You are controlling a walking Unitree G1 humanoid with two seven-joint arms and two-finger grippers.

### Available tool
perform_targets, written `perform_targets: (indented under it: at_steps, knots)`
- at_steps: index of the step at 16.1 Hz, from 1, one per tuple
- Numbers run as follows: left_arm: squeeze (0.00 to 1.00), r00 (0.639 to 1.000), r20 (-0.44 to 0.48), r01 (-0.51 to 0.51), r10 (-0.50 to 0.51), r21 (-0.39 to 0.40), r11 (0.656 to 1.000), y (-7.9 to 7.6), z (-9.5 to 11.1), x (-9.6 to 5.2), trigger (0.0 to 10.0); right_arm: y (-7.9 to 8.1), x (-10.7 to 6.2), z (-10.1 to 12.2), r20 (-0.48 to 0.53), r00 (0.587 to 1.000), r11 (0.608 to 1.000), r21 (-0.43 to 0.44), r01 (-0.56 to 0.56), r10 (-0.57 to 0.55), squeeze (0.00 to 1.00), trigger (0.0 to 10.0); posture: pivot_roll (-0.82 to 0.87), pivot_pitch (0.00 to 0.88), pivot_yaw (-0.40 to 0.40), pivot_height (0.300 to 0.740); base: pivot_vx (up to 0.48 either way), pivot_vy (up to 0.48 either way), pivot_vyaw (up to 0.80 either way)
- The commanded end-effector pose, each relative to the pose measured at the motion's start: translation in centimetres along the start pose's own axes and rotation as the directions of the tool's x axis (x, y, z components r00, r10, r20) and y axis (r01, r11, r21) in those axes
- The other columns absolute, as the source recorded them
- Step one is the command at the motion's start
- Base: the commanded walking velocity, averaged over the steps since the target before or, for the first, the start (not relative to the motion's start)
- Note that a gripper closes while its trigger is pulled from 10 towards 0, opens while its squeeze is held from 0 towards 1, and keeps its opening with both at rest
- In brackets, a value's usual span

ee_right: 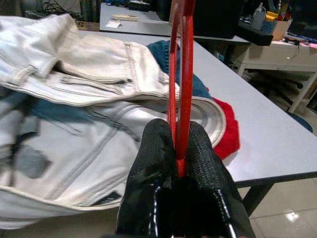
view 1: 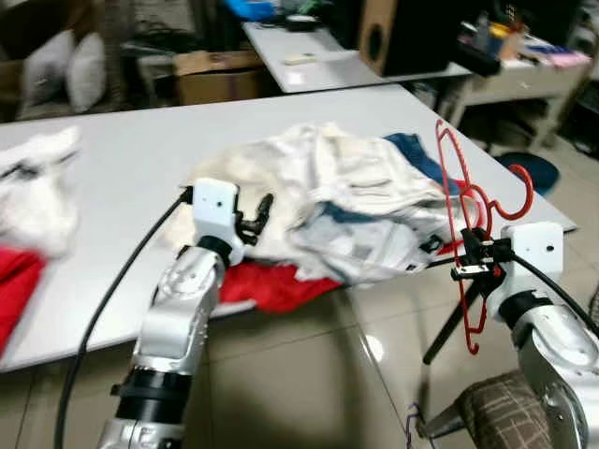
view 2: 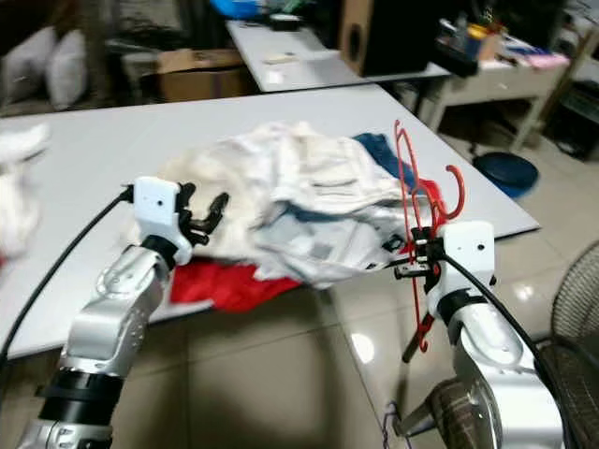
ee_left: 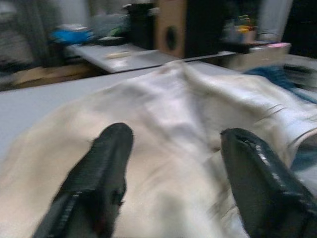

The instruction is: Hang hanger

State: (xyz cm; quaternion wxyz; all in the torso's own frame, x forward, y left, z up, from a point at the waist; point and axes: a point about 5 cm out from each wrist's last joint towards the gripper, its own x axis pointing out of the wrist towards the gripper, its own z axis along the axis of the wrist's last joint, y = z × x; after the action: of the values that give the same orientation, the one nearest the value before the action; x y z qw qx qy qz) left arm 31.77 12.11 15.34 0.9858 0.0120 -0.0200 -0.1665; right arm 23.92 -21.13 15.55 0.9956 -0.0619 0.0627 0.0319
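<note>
From the left eye view, the right pincer (view 1: 475,259) hangs just off the near right corner of the wide white bench (view 1: 122,178), clamped on a thin red plastic clothes hanger (view 1: 468,220) that stands nearly upright — long axis vertical, hook curling out to the robot's right, lower end dangling below the bench edge over the tiled floor. The left pincer (view 1: 257,217) sits over the near edge of a heap of pale denim and white garments (view 1: 337,201) and has nothing in it. The right eye view shows the same layout, the hanger beside the heap's right end. In the left wrist view two black fingers (ee_left: 96,183) stand wide apart above cream cloth. In the right wrist view the fingers (ee_right: 153,183) are pressed tight together on the hanger's red bars, which run straight up out of the grip. The hanger is already in the right arm, so that arm looks set to carry it; no rail can be made out.
</note>
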Motion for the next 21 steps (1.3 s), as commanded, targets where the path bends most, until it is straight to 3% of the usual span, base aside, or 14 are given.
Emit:
perform_targets:
  at_steps: [1, 2, 4, 7, 8, 9, 11, 13, 14, 16, 17, 18, 19, 21]
  knots:
    - [1.00, 0.997, 0.051, 0.064, -0.064, 0.000, 0.998, -0.9, 0.8, 0.4, 10.0, -0.3, -0.2, 0.2, 0.014, 1.000, 1.000, -0.020, -0.017, 0.017, 0.00, 10.0, -0.03, 0.000, 0.014, 0.740, 0.000, 0.000, 0.00]
    - [1.00, 0.969, 0.089, 0.228, -0.229, 0.023, 0.973, -1.8, 1.3, 0.2, 10.0, -0.3, -0.6, 0.1, 0.025, 0.997, 0.998, -0.022, -0.066, 0.066, 0.00, 10.0, -0.03, 0.000, 0.018, 0.740, 0.000, 0.000, 0.00]
    - [1.00, 0.945, 0.079, 0.310, -0.319, 0.106, 0.945, -2.2, 1.6, 0.1, 10.0, -0.9, -1.0, 0.1, 0.026, 0.997, 0.998, -0.011, -0.070, 0.070, 0.00, 10.0, -0.03, 0.000, 0.023, 0.740, 0.000, 0.000, 0.00]
    - [1.00, 0.903, 0.029, 0.403, -0.429, 0.292, 0.868, -3.4, 1.4, 1.1, 10.0, -2.1, -1.7, -0.3, 0.010, 0.999, 0.997, -0.052, -0.051, 0.051, 0.00, 10.0, -0.04, 0.000, 0.035, 0.740, 0.000, 0.000, 0.00]
    - [0.11, 0.890, 0.004, 0.428, -0.456, 0.334, 0.840, -3.7, 1.4, 1.8, 10.0, -2.3, -1.9, -0.3, 0.007, 0.999, 0.997, -0.061, -0.051, 0.051, 0.00, 10.0, -0.04, 0.000, 0.039, 0.740, 0.000, 0.000, 0.00]
    - [0.00, 0.880, -0.008, 0.449, -0.476, 0.344, 0.825, -3.9, 1.6, 2.5, 10.0, -2.4, -2.2, -0.3, -0.005, 0.998, 0.996, -0.068, -0.062, 0.062, 0.00, 10.0, -0.05, 0.000, 0.049, 0.740, 0.000, 0.000, 0.00]
    - [0.00, 0.861, -0.017, 0.483, -0.508, 0.336, 0.808, -4.4, 1.8, 3.1, 10.0, -2.3, -2.6, -0.5, -0.029, 0.997, 0.994, -0.081, -0.077, 0.075, 0.00, 10.0, -0.06, 0.000, 0.051, 0.740, 0.000, 0.000, 0.00]
    - [0.00, 0.830, -0.078, 0.539, -0.553, 0.372, 0.756, -5.1, 1.0, 3.7, 10.0, -2.0, -2.9, -0.9, -0.052, 0.994, 0.991, -0.081, -0.103, 0.099, 0.00, 10.0, -0.06, 0.000, 0.046, 0.740, 0.000, 0.000, 0.00]
    - [0.00, 0.826, -0.111, 0.550, -0.553, 0.377, 0.745, -5.3, 0.5, 4.1, 10.0, -1.8, -2.9, -1.0, -0.061, 0.992, 0.990, -0.082, -0.115, 0.110, 0.00, 10.0, -0.06, 0.000, 0.044, 0.740, 0.000, 0.000, 0.00]
    - [0.00, 0.829, -0.147, 0.548, -0.539, 0.401, 0.734, -5.4, 0.1, 4.6, 10.0, -1.6, -2.9, -1.1, -0.068, 0.990, 0.988, -0.086, -0.129, 0.123, 0.00, 10.0, -0.06, 0.000, 0.045, 0.740, 0.000, 0.000, 0.00]
    - [0.00, 0.856, -0.171, 0.509, -0.488, 0.442, 0.738, -5.0, -0.1, 5.2, 10.0, -1.5, -3.0, -1.1, -0.072, 0.989, 0.987, -0.088, -0.134, 0.128, 0.00, 10.0, -0.07, 0.000, 0.046, 0.740, 0.000, 0.000, 0.00]
    - [0.00, 0.891, -0.159, 0.447, -0.426, 0.476, 0.757, -4.5, 0.2, 5.9, 8.1, -1.4, -3.0, -1.1, -0.072, 0.989, 0.987, -0.088, -0.136, 0.130, 0.00, 10.0, -0.07, 0.000, 0.046, 0.740, 0.000, 0.000, 0.00]
    - [0.00, 0.904, -0.151, 0.421, -0.399, 0.467, 0.777, -4.3, 0.4, 6.3, 0.0, -1.3, -3.0, -1.1, -0.072, 0.989, 0.986, -0.089, -0.138, 0.132, 0.00, 10.0, -0.07, 0.000, 0.046, 0.740, 0.000, 0.000, 0.00]
    - [0.00, 0.913, -0.154, 0.404, -0.379, 0.479, 0.779, -4.2, 0.5, 6.7, 0.0, -1.1, -3.0, -1.1, -0.075, 0.987, 0.985, -0.089, -0.149, 0.142, 0.00, 10.0, -0.07, 0.000, 0.046, 0.740, 0.000, 0.000, 0.00]
